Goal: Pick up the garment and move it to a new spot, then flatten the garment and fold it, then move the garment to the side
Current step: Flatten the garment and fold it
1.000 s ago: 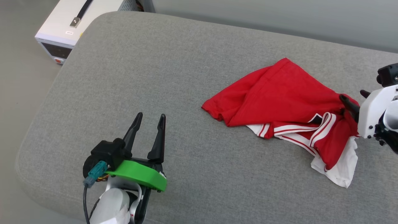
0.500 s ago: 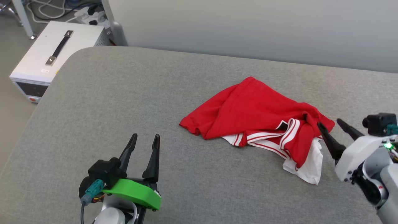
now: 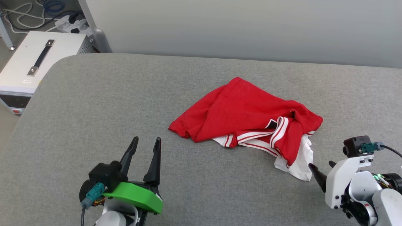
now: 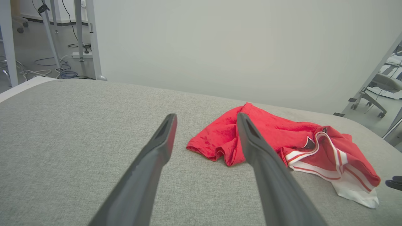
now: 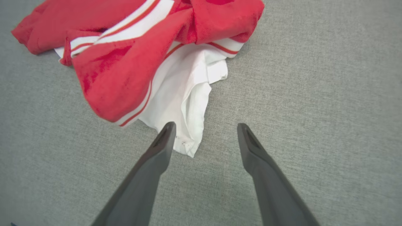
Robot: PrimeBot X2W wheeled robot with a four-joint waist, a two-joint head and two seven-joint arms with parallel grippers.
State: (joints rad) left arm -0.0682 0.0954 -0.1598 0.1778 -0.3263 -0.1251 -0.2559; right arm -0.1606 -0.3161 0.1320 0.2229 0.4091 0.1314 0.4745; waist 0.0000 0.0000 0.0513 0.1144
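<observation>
The garment point(image 3: 241, 110) lies crumpled on the grey cushioned surface point(image 3: 94, 103), red with white striped trim and a white sleeve at its near right end. My right gripper point(image 3: 321, 164) stands open at the lower right, its tips just short of that white sleeve. In the right wrist view the right gripper point(image 5: 206, 124) has its left fingertip at the edge of the garment's point(image 5: 125, 72) sleeve, with nothing between the fingers. My left gripper point(image 3: 146, 138) is open at the lower left, well apart from the cloth. In the left wrist view the left gripper point(image 4: 205, 115) points toward the garment point(image 4: 276, 138).
A white box with a black handle point(image 3: 31, 62) stands off the surface's far left corner, with cables on the floor behind it. A pale wall runs along the back edge. The surface's left edge curves down near the box.
The head view has shifted, so the whole picture moved. My right gripper has drawn back from the garment's right end toward me. The garment lies loose and the left gripper has moved slightly nearer its left end.
</observation>
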